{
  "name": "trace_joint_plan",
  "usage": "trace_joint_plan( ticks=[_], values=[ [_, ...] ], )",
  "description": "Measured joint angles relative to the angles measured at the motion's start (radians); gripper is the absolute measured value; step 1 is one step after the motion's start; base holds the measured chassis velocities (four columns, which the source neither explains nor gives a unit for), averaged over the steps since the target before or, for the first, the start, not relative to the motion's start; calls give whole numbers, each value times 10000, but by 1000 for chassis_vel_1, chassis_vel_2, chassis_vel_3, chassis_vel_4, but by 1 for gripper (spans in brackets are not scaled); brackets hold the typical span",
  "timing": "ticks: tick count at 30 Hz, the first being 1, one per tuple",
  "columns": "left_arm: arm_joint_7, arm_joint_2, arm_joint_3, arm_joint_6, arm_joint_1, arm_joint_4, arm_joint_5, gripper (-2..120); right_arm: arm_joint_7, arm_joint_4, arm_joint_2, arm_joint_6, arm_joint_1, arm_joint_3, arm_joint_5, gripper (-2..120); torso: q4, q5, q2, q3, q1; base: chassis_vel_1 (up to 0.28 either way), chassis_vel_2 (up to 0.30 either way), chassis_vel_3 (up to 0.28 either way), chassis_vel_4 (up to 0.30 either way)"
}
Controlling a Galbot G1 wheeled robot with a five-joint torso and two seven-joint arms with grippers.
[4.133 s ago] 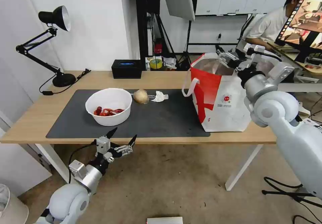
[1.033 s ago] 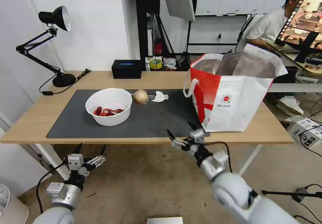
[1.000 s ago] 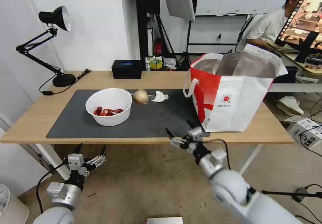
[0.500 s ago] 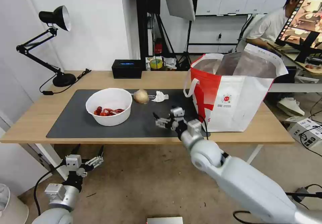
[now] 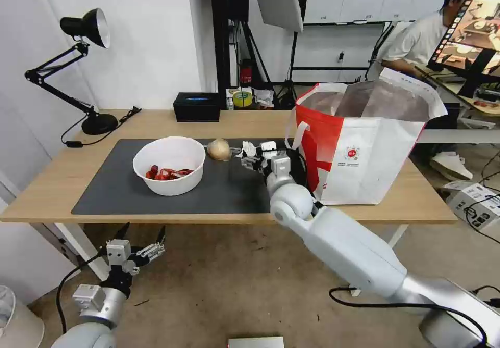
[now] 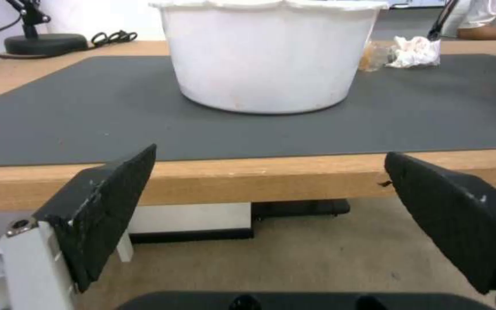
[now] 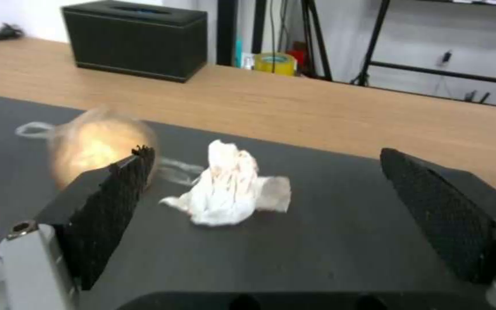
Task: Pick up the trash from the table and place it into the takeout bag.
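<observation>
Tissue (image 5: pixel 249 150), crumpled and white, lay on the dark mat (image 5: pixel 104 191) near its far edge, with the tan ball (image 5: pixel 219 149) just beside it and the white bowl (image 5: pixel 169 165) of red scraps further toward the mat's left end. The right gripper (image 5: pixel 256 156) hung low over the mat, right at the tissue, fingers spread wide. From the head camera the gripper's body hid part of the tissue; the right wrist camera showed it whole (image 7: pixel 225 189), lying between the two black pads (image 7: pixel 116 189) with neither touching it, the ball (image 7: pixel 93 146) behind the pad on one side. Close to the mat's right end the takeout bag (image 5: pixel 364 155) stood open-mouthed on the table (image 5: pixel 156 121). The left gripper (image 5: pixel 140 241) waited below the table's front edge, fingers wide apart. Its wrist camera looked level across the mat at the bowl's wall (image 6: pixel 265 56), so the scraps inside were hidden there, while the head camera showed them plainly.
</observation>
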Motion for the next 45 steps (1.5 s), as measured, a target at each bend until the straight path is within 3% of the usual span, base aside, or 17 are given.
trace_joint_plan(
  ticks=[9, 19, 32, 45],
  values=[
    [16, -17, 63, 0, -14, -63, 0, 100, 734, -2126, 1301, -386, 1060, -224, 378, 100, 0, 0, 0, 0, 1, 0, 0, 0, 0],
    [31, -58, 70, -4, -33, -49, 6, 100, 1015, -3599, 2319, -877, 1501, 92, 392, 100, 1, 0, 0, 0, 0, 0, 0, 0, 0],
    [44, -34, 135, -35, -102, -46, 7, 100, -805, -5217, 2782, -944, 1870, 273, -109, 100, 0, 1, 0, 0, -1, 0, 0, 0, 0],
    [46, 2, 169, -60, -181, -53, -19, 100, -1505, -5514, 2772, -1300, 1888, 75, -513, 100, 0, 1, 0, -1, 0, 0, 0, 0, 0]
  ],
)
